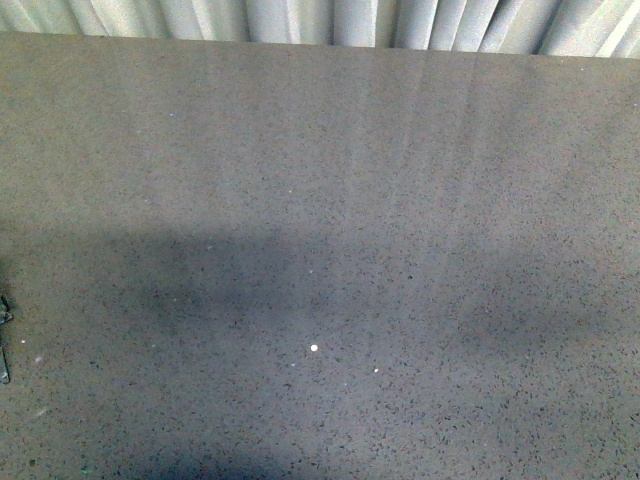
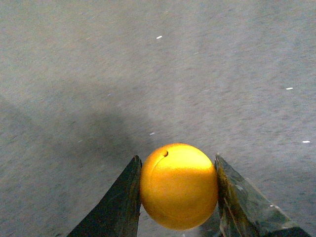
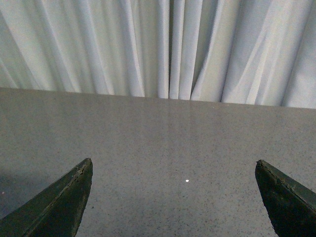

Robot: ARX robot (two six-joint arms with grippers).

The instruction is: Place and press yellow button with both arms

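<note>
Left gripper (image 2: 177, 159) clamps yellow button (image 2: 178, 190); right gripper (image 3: 173, 162) spread wide.

It looks like a plain, staged test space, probably a lab: a speckled grey desk (image 1: 330, 180) fills the front view, and a pleated white curtain (image 3: 148, 44) hangs behind it.

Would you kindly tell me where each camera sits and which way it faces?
Front view: on the robot's body, facing forward over the table to the curtain; only a dark sliver at the left edge, perhaps an arm.
Left wrist view: on that wrist, facing down at the table; the left claw is shut on the yellow button.
Right wrist view: on that wrist, facing across the table to the curtain; the open right claw frames it.
Shared: front and right wrist views both show table edge and curtain.
</note>
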